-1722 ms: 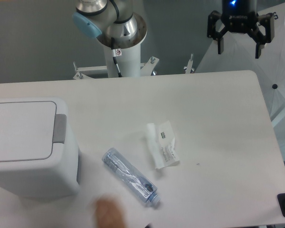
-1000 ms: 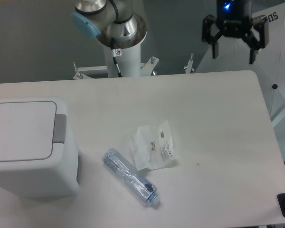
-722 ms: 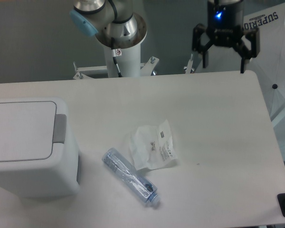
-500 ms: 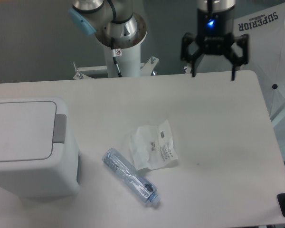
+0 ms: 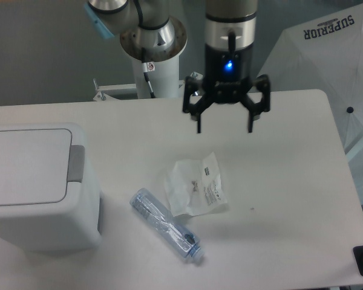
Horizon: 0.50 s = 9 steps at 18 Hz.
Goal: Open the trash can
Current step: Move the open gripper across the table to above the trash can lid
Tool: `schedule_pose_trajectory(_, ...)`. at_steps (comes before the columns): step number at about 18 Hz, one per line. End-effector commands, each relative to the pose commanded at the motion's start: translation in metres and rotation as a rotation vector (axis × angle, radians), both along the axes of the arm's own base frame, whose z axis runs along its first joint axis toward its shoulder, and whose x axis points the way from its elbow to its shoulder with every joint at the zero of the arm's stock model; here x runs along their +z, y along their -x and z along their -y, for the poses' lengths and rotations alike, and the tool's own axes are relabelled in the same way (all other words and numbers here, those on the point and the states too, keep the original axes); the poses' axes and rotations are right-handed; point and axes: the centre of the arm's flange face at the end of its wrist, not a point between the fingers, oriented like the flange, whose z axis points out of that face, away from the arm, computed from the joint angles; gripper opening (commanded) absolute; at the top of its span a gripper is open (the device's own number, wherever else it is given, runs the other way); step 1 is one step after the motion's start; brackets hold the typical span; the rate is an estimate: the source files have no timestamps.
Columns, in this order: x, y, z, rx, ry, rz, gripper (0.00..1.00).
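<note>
trash can: large boxy white plastic trash can (image 5: 42, 187) with rounded corners is seen at the left edge of the table, partly cut off by the frame; well apart from the gripper.
lid: flat rectangular white lid (image 5: 25, 166) is seen lying closed and level on top of the can.
push tab: grey push tab (image 5: 76, 164) is set on the right edge of the lid, facing the middle of the table; nothing is touching it.
gripper: black two-finger gripper (image 5: 225, 125) is held above the far middle of the table, fingers pointed down; jaws are spread wide apart with nothing between them; a blue light is lit on its body.
arm: silver and black wrist section is seen above the gripper; the arm base with a light blue cap (image 5: 143, 27) is mounted beyond the far table edge.
table: white table (image 5: 290, 181) with rounded corners fills most of the view.
wrapper: crumpled clear plastic wrapper (image 5: 195, 185) with a printed white label is laid near the table middle, nearer than the gripper, right of the can.
bottle: clear plastic bottle (image 5: 166, 225) is laid on its side, tilted diagonally, cap end toward the near right; just beside the wrapper's near left edge, whether touching cannot be told.
background: white fabric (image 5: 327, 51) with "SUPERIOR" printed in black is seen at far right.
</note>
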Motion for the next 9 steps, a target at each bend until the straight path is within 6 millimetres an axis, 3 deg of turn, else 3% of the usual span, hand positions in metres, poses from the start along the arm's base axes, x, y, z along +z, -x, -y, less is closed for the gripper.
schedule_pose_trajectory(4,-0.007,-0.003,-0.009,0.045,-0.045,0.091,1.0)
schedule_pose_trajectory(9,-0.026,-0.031,-0.037,-0.017,-0.023,0.125,1.0)
